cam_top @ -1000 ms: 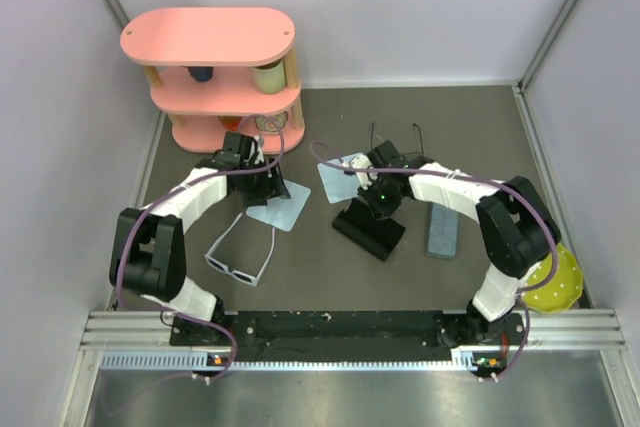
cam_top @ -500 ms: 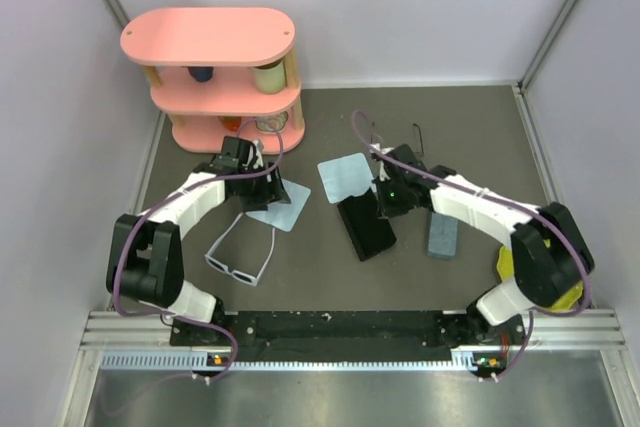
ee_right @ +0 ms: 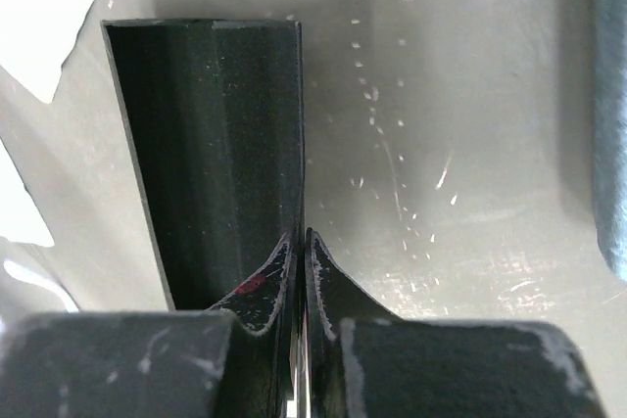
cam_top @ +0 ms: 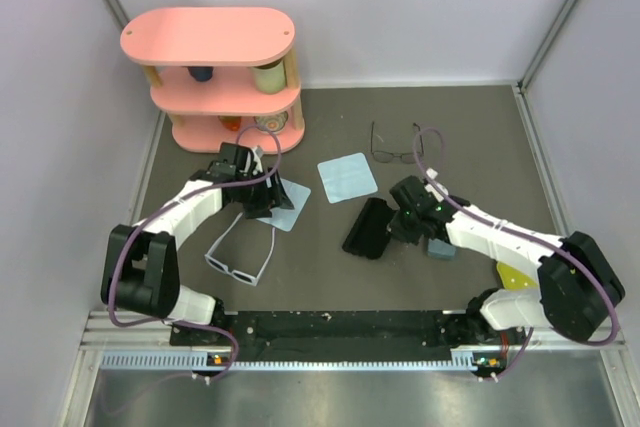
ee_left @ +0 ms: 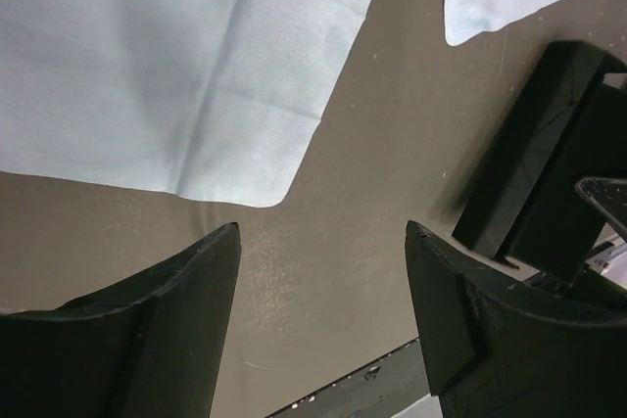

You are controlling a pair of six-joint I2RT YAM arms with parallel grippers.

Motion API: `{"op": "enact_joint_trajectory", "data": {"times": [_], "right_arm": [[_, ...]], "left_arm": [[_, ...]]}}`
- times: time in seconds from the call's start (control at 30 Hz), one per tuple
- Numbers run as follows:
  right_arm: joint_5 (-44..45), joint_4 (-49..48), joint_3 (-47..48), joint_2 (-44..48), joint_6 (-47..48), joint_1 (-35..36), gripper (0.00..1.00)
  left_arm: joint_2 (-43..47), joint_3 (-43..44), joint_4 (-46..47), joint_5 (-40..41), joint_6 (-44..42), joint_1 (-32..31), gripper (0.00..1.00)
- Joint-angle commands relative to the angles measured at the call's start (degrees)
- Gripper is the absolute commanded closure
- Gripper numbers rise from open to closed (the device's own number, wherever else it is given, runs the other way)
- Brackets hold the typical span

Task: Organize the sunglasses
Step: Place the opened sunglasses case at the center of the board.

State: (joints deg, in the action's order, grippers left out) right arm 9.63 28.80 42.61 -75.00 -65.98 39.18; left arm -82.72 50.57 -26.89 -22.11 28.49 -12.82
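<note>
Thick white plastic-framed sunglasses [cam_top: 240,259] flat on dark matte tabletop [cam_top: 330,282] between pale walls, just in front of the left claw [cam_top: 266,191], which is spread wide over a light blue square cloth [cam_top: 285,211]. Thin dark wire-framed sunglasses [cam_top: 396,144] far centre, well apart from the right claw [cam_top: 395,226], which is pinched tight on the wall of an open black oblong case [cam_top: 367,229]. Open tabletop between case and near edge.

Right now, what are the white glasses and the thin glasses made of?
White glasses: probably plastic, because the frame is thick, smooth and solid white. Thin glasses: likely metal wire, since the dark rim is very thin, though they are too small to be sure.
</note>
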Motion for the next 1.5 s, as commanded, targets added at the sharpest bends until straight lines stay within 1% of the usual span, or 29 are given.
{"op": "enact_joint_trajectory", "data": {"times": [0.0,0.03,0.07,0.1,0.17,0.2,0.27,0.3,0.33,0.37,0.4,0.47,0.5,0.6,0.63,0.67,0.73,0.77,0.87,0.93,1.0,1.03,1.07,1.17,1.23,1.33,1.4,1.43,1.47], "right_arm": [[10.47,-1.02,-1.83,3.63,-21.45,1.6,1.0],[11.63,-1.11,-2.44,4.5,-24.43,1.86,1.0],[12.69,-1.2,-3.92,5.04,-30.47,2.3,1.0],[14.87,-2.33,-4.55,5.39,-32.62,2.57,1.0],[16.29,-4.53,-6.21,5.57,-36.39,2.57,1.0],[16.91,-5.67,-6.75,5.31,-37.37,2.57,1.0],[16.39,-11.29,-7.97,3.47,-37.47,2.57,1.0],[14.73,-12.87,-7.98,2.76,-36.95,2.57,0.98],[13.67,-14.98,-7.98,1.8,-36.16,2.57,0.94],[12.71,-15.0,-7.46,0.92,-35.89,2.74,0.9],[11.22,-15.17,-7.37,-0.31,-35.89,3.01,0.82],[10.24,-15.17,-7.63,-0.93,-35.63,3.62,0.72],[9.8,-15.09,-7.8,-0.85,-35.54,3.89,0.61],[9.71,-13.86,-7.46,0.03,-32.04,4.24,0.47],[9.79,-12.64,-6.5,0.21,-30.02,4.24,0.46],[9.8,-7.06,-3.27,0.03,-27.04,4.24,0.46],[9.45,-2.63,0.7,-0.41,-23.17,4.33,0.46],[9.18,0.53,1.33,-0.32,-22.45,4.33,0.46],[9.18,4.24,1.78,2.92,-19.81,4.24,0.45],[10.31,8.8,2.82,5.73,-15.88,4.24,0.45],[13.65,13.63,3.62,10.91,-13.49,4.06,0.45],[14.88,14.0,3.97,13.02,-9.82,4.06,0.45],[17.16,14.09,4.06,16.35,-7.61,3.98,0.46],[20.42,14.01,4.67,21.37,-1.45,3.63,0.47],[21.57,13.57,6.42,21.83,3.63,3.19,0.47],[22.1,12.96,8.8,20.6,8.65,2.75,0.48],[21.84,12.43,9.42,19.38,10.16,2.83,0.48],[21.75,12.08,9.6,19.11,11.03,2.66,0.48],[21.84,11.46,9.51,18.84,11.39,2.57,0.48]], "left_arm": [[2.74,-1.17,2.02,-1.62,0.25,-0.19,0.28],[2.91,-1.26,1.93,-1.71,0.25,-0.19,0.28],[3.35,-1.52,1.85,-1.97,0.25,-0.28,0.28],[3.44,-1.87,2.02,-1.97,0.34,-0.28,0.28],[4.05,-2.4,2.02,-1.97,0.25,-0.28,0.28],[4.06,-2.58,2.02,-2.23,0.08,-0.28,0.28],[3.79,-2.75,2.02,-2.59,-0.19,-0.36,0.27],[3.7,-3.01,2.11,-3.2,-0.19,-0.36,0.27],[3.62,-3.1,2.46,-3.55,-0.28,-0.45,0.27],[3.44,-3.19,2.64,-3.73,-0.36,-0.63,0.28],[3.44,-3.37,2.72,-3.82,-0.28,-0.8,0.28],[3.44,-3.81,3.42,-4.17,-0.02,-1.07,0.28],[3.44,-4.16,3.86,-4.26,0.33,-1.24,0.28],[3.18,-4.77,5.45,-4.96,1.3,-2.12,0.28],[3.09,-4.86,5.97,-5.22,1.57,-2.38,0.28],[2.83,-4.95,6.5,-5.66,1.83,-3.26,0.28],[2.3,-5.21,8.52,-5.93,2.97,-4.92,0.29],[1.6,-5.13,9.31,-6.54,3.76,-5.63,0.3],[-0.42,-4.43,12.39,-6.55,5.78,-8.97,0.34],[-1.74,-3.72,13.71,-6.02,6.57,-11.68,0.42],[-3.76,-2.76,14.15,-3.92,7.1,-13.54,0.46],[-5.25,-2.67,15.19,-3.39,7.28,-15.03,0.54],[-6.04,-2.4,15.81,-3.03,7.89,-15.65,0.57],[-9.91,-1.18,18.54,-2.68,8.95,-17.76,0.6],[-13.06,0.31,18.98,-1.63,9.13,-19.25,0.61],[-17.11,3.65,19.42,-0.92,9.39,-20.57,0.61],[-19.49,6.81,19.69,-1.09,8.87,-21.1,0.62],[-22.02,8.04,19.25,-1.7,8.51,-21.54,0.62],[-23.35,10.84,17.51,-1.8,7.64,-21.63,0.64]]}}
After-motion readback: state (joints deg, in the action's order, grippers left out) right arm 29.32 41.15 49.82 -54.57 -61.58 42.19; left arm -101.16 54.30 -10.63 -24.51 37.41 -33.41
